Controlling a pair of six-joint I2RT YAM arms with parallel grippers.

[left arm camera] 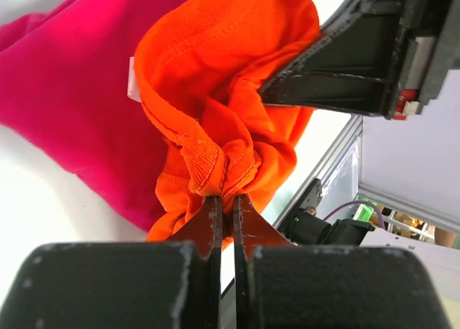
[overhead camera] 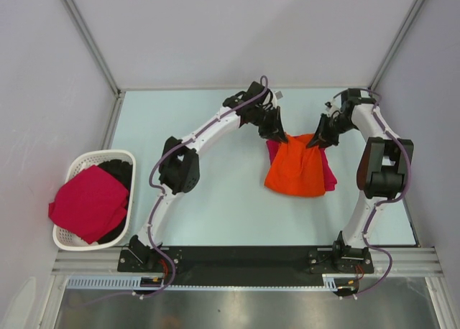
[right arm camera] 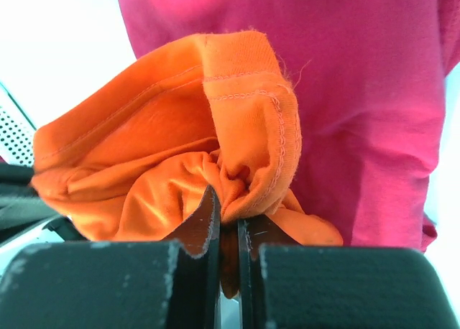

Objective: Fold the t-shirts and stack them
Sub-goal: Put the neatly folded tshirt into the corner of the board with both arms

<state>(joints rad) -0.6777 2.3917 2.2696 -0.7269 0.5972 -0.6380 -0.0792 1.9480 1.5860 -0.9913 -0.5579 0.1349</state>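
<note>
Orange t-shirt [overhead camera: 296, 172] between four closed fingers [left arm camera: 208, 225]

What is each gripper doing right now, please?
Left gripper: shut on the bright orange cotton t-shirt.
Right gripper: shut on the same orange t-shirt.

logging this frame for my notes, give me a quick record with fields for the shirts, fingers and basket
left fingers: shut on orange t-shirt, bunched edge
right fingers: shut on the orange t-shirt too
under it: crimson-pink t-shirt, lying on the table
white basket: left of the left arm, holds second crimson-pink t-shirt over a dark item
</note>
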